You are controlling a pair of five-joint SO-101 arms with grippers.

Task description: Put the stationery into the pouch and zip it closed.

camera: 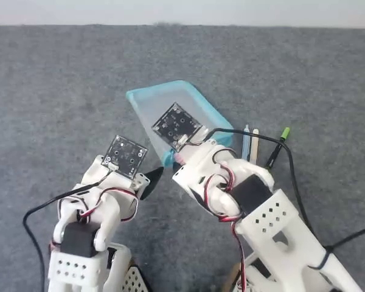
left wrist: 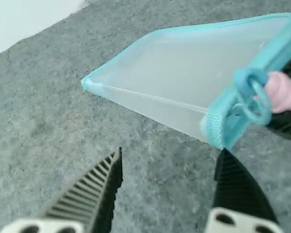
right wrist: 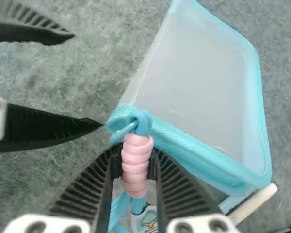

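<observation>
A translucent pouch (camera: pixel 170 109) with teal edging lies on the grey carpet, its zipper end nearest the arms. My right gripper (right wrist: pixel 133 145) is shut on the pink zipper pull (right wrist: pixel 134 162), which hangs from a teal loop (right wrist: pixel 136 124); from above this gripper (camera: pixel 177 159) sits at the pouch's near corner. My left gripper (left wrist: pixel 169 179) is open just short of that corner, its black fingers apart and holding nothing; it (camera: pixel 149 182) shows left of the pouch from above. The pouch (left wrist: pixel 184 82) looks tilted up. Three pens (camera: pixel 254 145) lie right of the pouch.
The black pen with a green cap (camera: pixel 278 146) lies farthest right, partly under the right arm's cable. One cream pen end (right wrist: pixel 254 201) pokes out beside the pouch. Grey carpet (camera: pixel 61 91) stretches open to the left and behind, ending at a pale wall.
</observation>
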